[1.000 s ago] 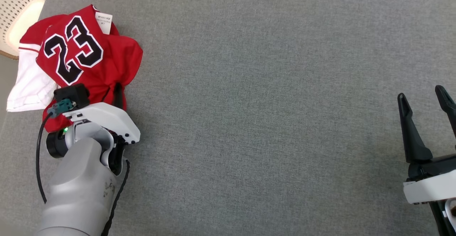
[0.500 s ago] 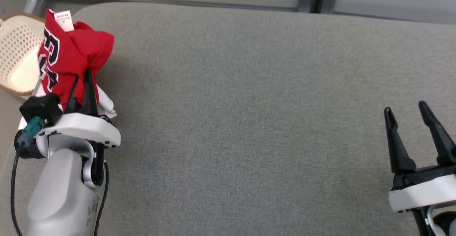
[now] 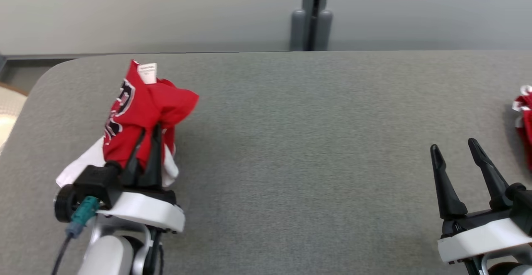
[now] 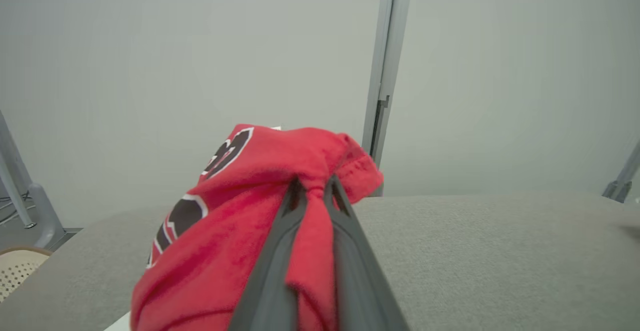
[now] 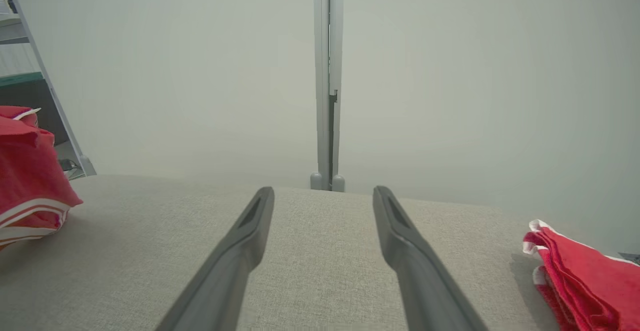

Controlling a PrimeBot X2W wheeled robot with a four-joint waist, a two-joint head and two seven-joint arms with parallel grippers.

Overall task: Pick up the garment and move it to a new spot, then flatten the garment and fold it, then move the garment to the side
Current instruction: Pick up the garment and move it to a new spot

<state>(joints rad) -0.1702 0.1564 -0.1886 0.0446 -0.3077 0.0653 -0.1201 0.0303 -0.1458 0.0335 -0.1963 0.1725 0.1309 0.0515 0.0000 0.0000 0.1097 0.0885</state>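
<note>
At the far left edge of the head view a cream perforated basket [image 3: 6, 108] shows as a mere sliver, cut off by the frame. Next comes the garment [image 3: 141, 113], a red jersey with a white part below, bunched up over the far left part of the grey tabletop [image 3: 291, 142]. My left jaws are clamped on it: the two dark fingers [image 3: 156, 152] stand together with a pinch of red cloth squeezed between them (plainest from my left wrist). A small white tag [image 3: 147, 72] sticks up at the garment's top, and its printing is too small for me to read. Black numerals outlined in white run down the left side of the jersey, but the folds break them up and I cannot make out the figures. Whether the white lower part touches the tabletop I cannot tell, since my own wrist hides it. Further right a grey post [image 3: 311, 21] rises behind the tabletop's far edge. My right jaws stand wide apart and empty, fingers [image 3: 442, 181] above bare tabletop. At the far right edge lies a second red cloth [image 3: 524, 127] with white trim, cut off by the frame; from my right wrist it looks folded, and I see no writing on it.
</note>
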